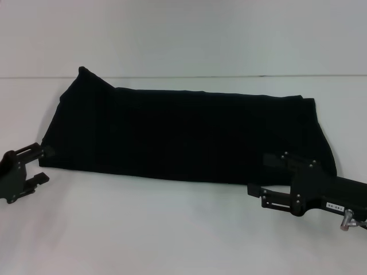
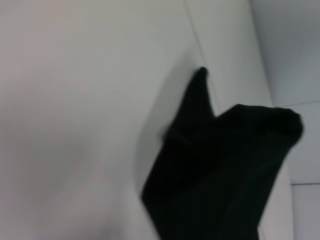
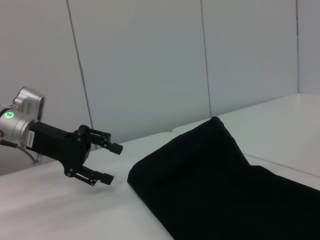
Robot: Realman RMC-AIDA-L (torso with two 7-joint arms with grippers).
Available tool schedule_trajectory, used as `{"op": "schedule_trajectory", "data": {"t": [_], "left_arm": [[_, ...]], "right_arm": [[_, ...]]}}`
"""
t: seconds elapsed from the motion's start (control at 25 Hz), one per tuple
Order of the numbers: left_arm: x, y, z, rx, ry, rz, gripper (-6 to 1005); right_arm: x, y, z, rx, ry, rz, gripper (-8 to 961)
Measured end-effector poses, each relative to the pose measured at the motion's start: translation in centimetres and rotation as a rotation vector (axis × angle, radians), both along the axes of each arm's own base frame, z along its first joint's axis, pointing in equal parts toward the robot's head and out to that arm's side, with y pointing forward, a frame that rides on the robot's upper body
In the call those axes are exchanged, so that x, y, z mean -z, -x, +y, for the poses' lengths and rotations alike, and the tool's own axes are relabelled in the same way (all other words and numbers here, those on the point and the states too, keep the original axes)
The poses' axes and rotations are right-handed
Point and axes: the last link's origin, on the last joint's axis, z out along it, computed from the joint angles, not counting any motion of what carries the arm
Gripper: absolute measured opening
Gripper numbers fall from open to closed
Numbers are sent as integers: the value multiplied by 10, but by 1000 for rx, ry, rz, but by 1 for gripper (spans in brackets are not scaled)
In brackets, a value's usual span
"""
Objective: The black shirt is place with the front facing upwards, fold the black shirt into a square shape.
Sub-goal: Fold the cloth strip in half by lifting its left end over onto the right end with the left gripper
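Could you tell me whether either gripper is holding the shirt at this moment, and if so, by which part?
Nothing is held. The left gripper and right gripper are both open beside the black shirt.

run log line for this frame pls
black shirt: folded into long band on table | left gripper: open, at shirt's left end | right gripper: open, at right end

Even, bright, soft light throughout; the left wrist view is motion-blurred, smearing the black shirt's edges.
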Motion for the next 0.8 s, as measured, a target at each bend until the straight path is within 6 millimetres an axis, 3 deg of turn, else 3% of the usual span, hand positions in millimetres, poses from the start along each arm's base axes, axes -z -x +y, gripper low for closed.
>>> {"op": "schedule_trajectory", "data": {"t": [0.8], "left_arm": [[4,4,25,-74,-33,52,764]], "right_arm": [[3,-1,3,4,0,-24,862]]}}
